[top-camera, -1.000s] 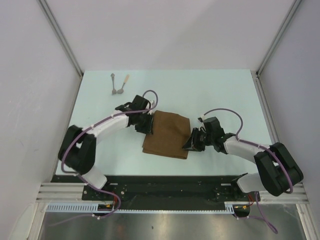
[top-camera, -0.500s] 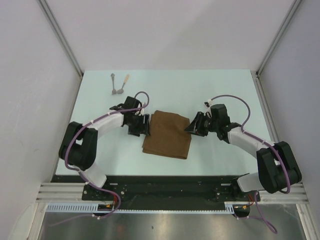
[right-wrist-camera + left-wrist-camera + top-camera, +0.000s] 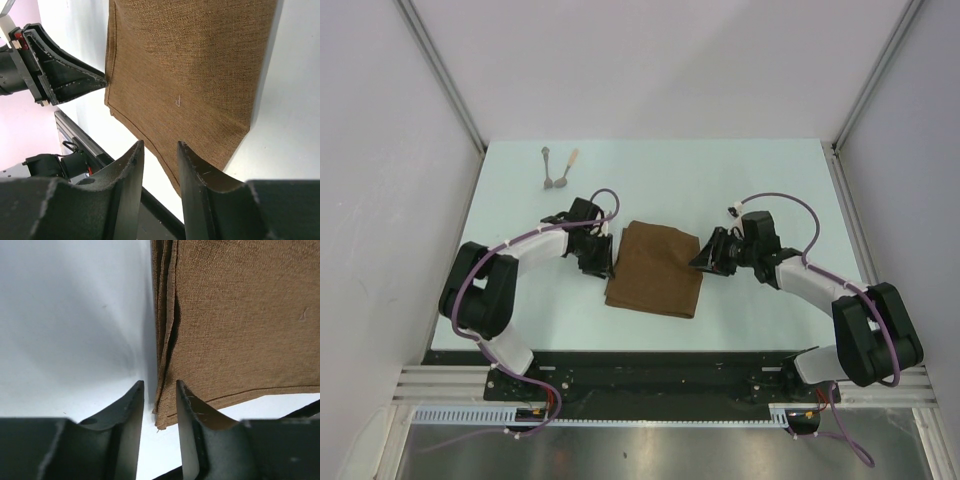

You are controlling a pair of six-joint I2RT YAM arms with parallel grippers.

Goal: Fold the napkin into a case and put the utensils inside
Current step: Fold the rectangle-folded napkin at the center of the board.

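Observation:
The brown napkin (image 3: pixel 655 270) lies folded into a thick rectangle mid-table, its stacked layers showing along the left edge (image 3: pixel 167 315). My left gripper (image 3: pixel 604 256) sits low at that left edge, open, with the napkin's near corner in the gap between the fingers (image 3: pixel 186 405) but not pinched. At the napkin's right edge my right gripper (image 3: pixel 706 258) is open too, and the cloth (image 3: pixel 190 65) lies just beyond and below its tips. The two utensils, one grey-handled (image 3: pixel 549 166) and one tan-handled (image 3: pixel 568 167), lie together at the far left of the table.
The pale table (image 3: pixel 750 180) is walled by white panels on the left, right and back. A black rail (image 3: pixel 650 385) with the arm bases runs along the near edge. From the right wrist view the left gripper (image 3: pixel 65 75) shows across the napkin.
The right gripper moved from the napkin's near right corner up along its right edge. The left gripper drew back slightly left and widened, then narrowed. The napkin stayed put.

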